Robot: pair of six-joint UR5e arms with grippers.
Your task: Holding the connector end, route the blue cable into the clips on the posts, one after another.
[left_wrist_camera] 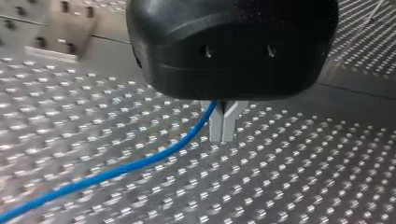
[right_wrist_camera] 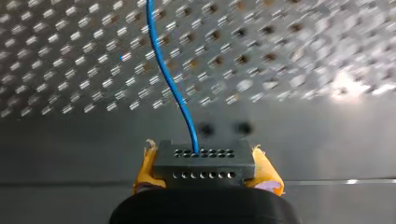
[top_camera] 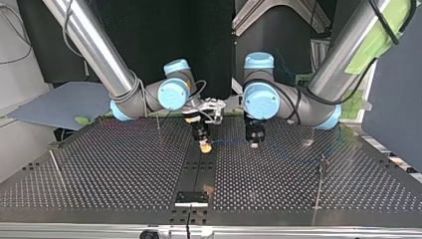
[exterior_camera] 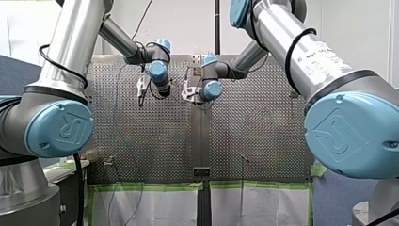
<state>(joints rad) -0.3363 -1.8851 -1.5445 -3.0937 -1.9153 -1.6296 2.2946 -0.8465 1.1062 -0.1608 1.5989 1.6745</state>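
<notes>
UR logo point(exterior_camera: 61, 129) on joint caps; both arms point down side by side, my right gripper point(right_wrist_camera: 205, 161) pinching black connector point(right_wrist_camera: 204, 175) between yellow pads, blue cable point(right_wrist_camera: 164, 70) leading ahead, also passing just beside my left gripper point(left_wrist_camera: 223, 126), fingers pressed together.

blue cable point(right_wrist_camera: 169, 81), yellow pads point(right_wrist_camera: 267, 170), black connector point(right_wrist_camera: 204, 163)

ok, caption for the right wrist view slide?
Yellow-padded right gripper shut on the connector; blue cable runs ahead from it over the perforated table.

Our arms point(exterior_camera: 70, 47): silver, blue caps point(exterior_camera: 59, 128)
Black cables point(exterior_camera: 288, 63) loop them; left pincer point(left_wrist_camera: 222, 136) light grey, right pincer point(right_wrist_camera: 206, 164) yellow-padded.
</notes>
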